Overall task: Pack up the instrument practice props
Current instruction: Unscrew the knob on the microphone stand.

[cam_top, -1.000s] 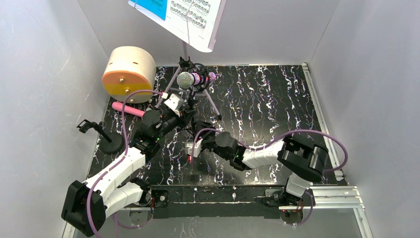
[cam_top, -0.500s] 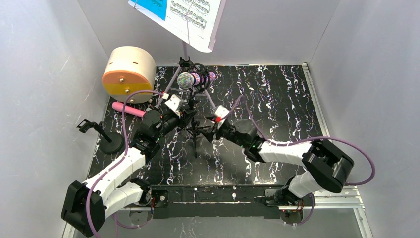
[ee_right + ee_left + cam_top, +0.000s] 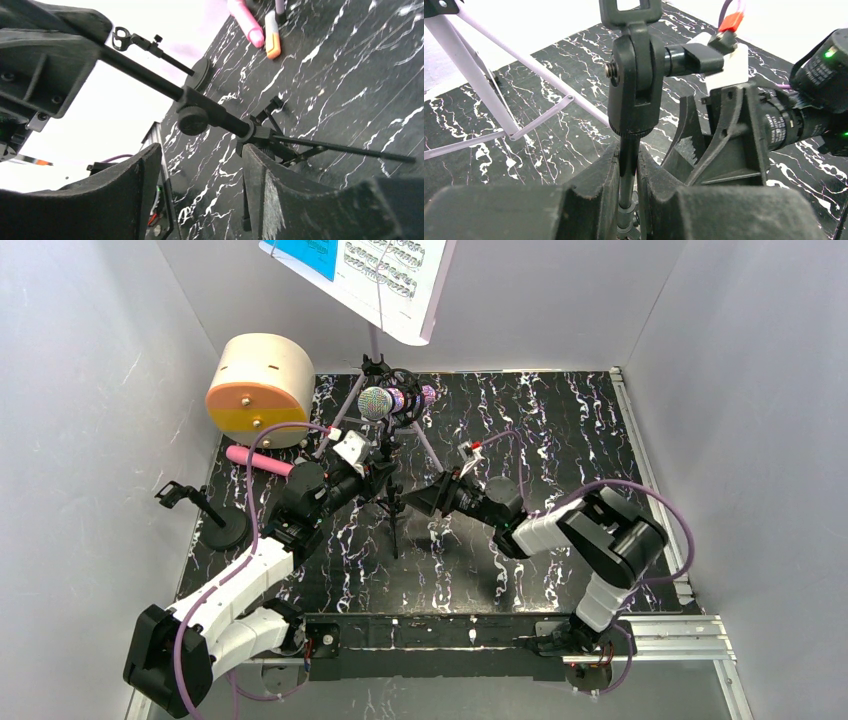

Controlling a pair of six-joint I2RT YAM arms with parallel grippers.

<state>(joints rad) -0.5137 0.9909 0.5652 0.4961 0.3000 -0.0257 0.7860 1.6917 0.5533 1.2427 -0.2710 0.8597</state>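
We read the next move as turning on the tripod [image 3: 394, 508], which stands a little left of the table's [image 3: 560, 430] middle. Its pole is upright, and the mic [image 3: 374, 401] rides in the ring mount above, toward the far edge. Our left gripper [image 3: 626, 167] is clamped on that thin pole [image 3: 628, 147] just under the swivel head, so the left arm is the one in contact. The right gripper [image 3: 201, 155] has its fingers spread and holds nothing; it lies just to the right of the pole, pointing at it from the side. In the right wrist view the pole's long axis runs slantwise across the frame, since that camera is rolled. The leg hub [image 3: 248, 131] sits just beyond the fingertips, roughly in line with the gap but not yet inside it. We judge that the right arm needs only a short push forward to take the hub. The left wrist view shows what the overhead cannot: the clamp on the pole, and a sliver of space between the pole and the right fingers [image 3: 685, 135]. The overhead alone shows the mic in its mount.
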